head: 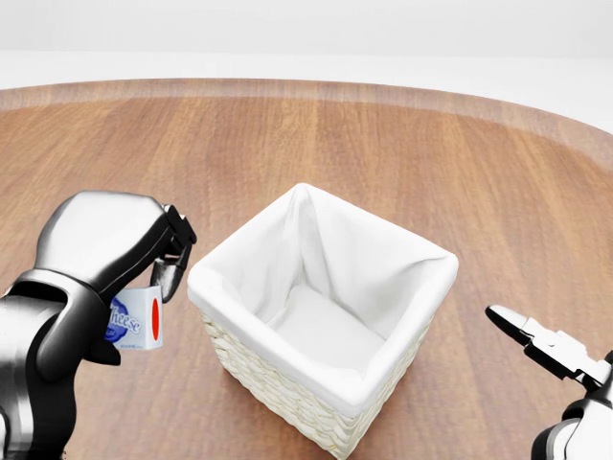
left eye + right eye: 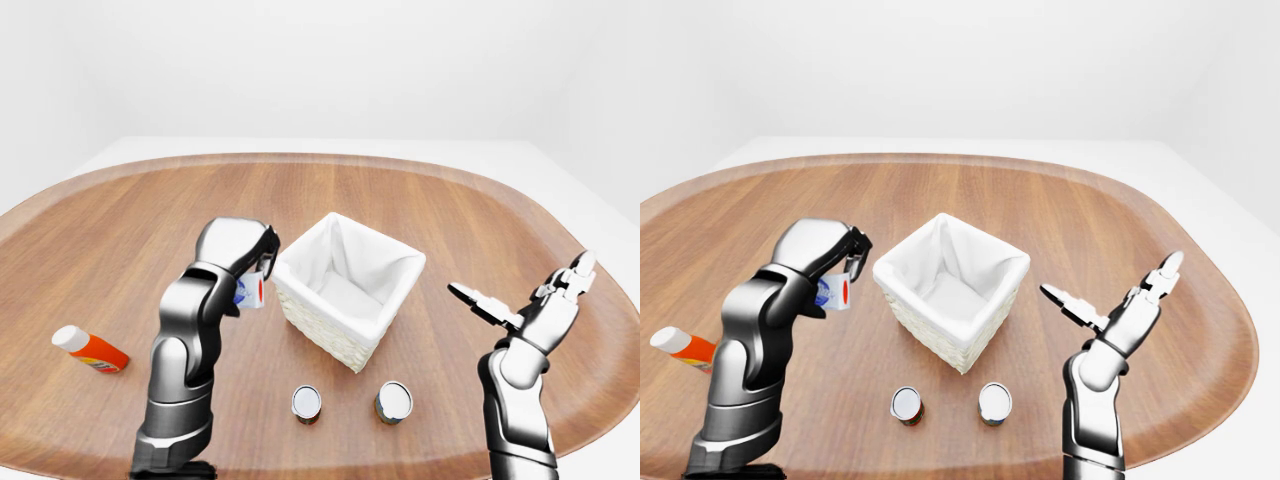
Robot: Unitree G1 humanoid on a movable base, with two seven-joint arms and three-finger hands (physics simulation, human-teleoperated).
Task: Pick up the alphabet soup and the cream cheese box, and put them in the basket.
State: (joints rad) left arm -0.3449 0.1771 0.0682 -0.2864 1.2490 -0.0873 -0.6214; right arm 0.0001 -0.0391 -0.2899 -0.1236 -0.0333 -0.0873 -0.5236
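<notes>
My left hand [image 1: 165, 273] is shut on the cream cheese box [image 1: 139, 324], a small white box with blue print and a red dot. It hangs in the air just left of the basket's left rim. The basket [image 1: 287, 359] is square, woven and lined with white cloth, and nothing shows inside it. Two cans stand upright below the basket in the left-eye view, one with a reddish side [image 2: 307, 403] and one darker [image 2: 393, 401]. I cannot tell which is the alphabet soup. My right hand [image 2: 525, 290] is held up at the right, open, with its fingers spread.
An orange bottle with a white cap [image 2: 88, 350] lies at the far left of the round wooden table [image 2: 450, 210]. The table edge runs well behind the basket.
</notes>
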